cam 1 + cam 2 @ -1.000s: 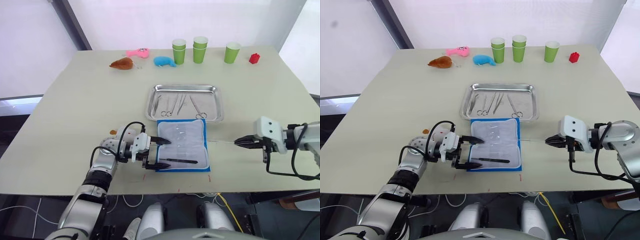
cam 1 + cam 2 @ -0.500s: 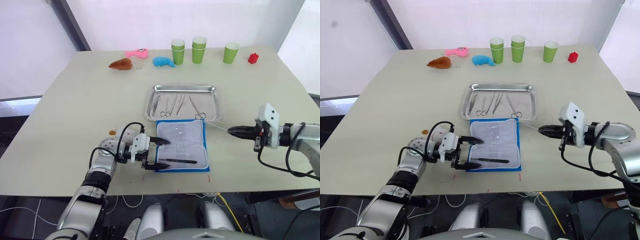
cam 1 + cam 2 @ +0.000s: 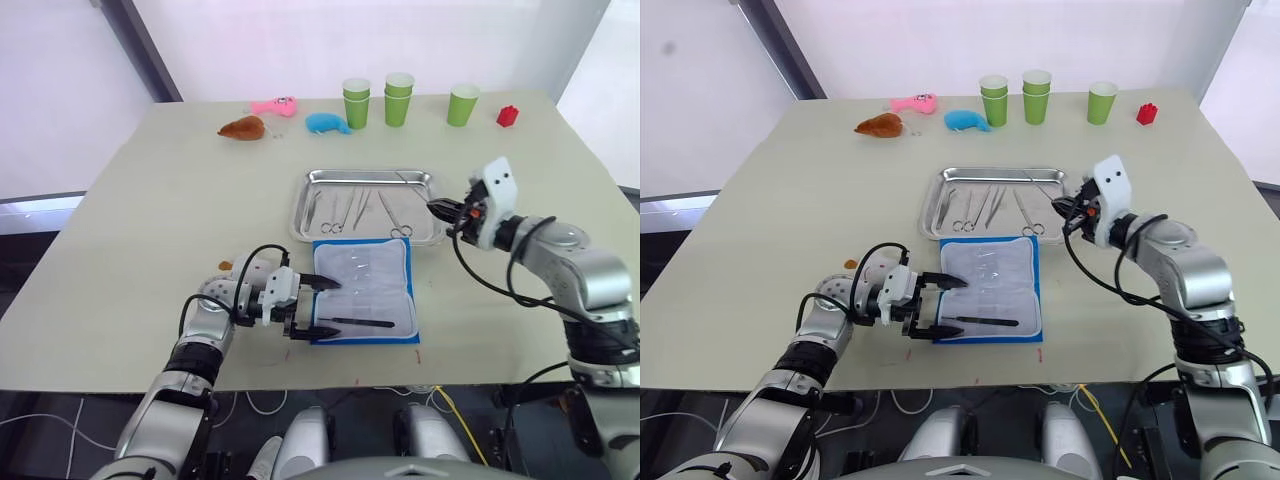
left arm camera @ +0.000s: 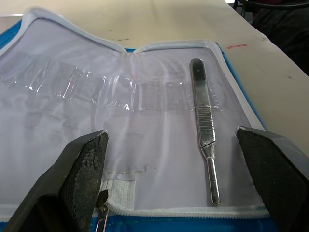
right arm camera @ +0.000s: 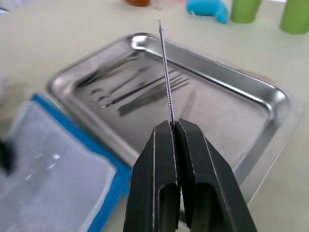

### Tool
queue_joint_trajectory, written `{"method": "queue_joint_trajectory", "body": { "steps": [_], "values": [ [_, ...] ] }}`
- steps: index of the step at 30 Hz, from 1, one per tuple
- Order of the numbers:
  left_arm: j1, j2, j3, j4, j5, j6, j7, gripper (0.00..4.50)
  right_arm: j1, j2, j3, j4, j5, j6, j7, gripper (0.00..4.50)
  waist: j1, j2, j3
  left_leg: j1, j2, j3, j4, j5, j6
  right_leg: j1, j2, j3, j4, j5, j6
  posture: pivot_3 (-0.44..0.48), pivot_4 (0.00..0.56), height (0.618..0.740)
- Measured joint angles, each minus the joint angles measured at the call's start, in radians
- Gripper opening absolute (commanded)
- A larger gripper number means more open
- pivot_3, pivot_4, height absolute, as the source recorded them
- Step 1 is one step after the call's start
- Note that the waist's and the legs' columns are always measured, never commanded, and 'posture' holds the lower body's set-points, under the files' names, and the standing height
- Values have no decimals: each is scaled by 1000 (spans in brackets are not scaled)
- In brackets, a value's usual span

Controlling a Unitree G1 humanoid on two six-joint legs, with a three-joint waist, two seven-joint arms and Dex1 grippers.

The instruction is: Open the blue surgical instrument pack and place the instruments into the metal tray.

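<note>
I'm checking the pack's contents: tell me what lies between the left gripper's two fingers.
In the left wrist view, the left gripper is open over the blue surgical instrument pack's whitish lining; one silver instrument lies there.

Metal tray (image 3: 437,208): shiny polished steel. Pack (image 3: 365,289): blue cloth edge, whitish lining w/ clear glossy plastic pockets. Instruments (image 3: 352,207): bright metal. Bench (image 3: 160,200): matt, smooth.

The left end effector (image 4: 176,181) is spread wide over the open blue surgical instrument pack (image 4: 120,111), where one silver instrument (image 4: 203,126) lies.
</note>
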Motion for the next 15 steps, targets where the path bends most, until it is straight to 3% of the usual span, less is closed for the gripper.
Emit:
{"method": "queue_joint_trajectory", "body": {
  "steps": [5,15],
  "values": [
    [-5,2,0,8,0,0,-8,4500,-138,134,23,164,-61,44,-118,52,-4,4,-1,0,-1,-1,0,0,0,0,0,1,1,1,2,0,150,740],
    [-2,8,-1,0,0,5,-9,4500,-231,209,74,454,-179,34,-200,52,-9,5,-2,0,-2,-2,-1,0,0,0,0,2,2,1,2,0,150,740]
  ]
}}
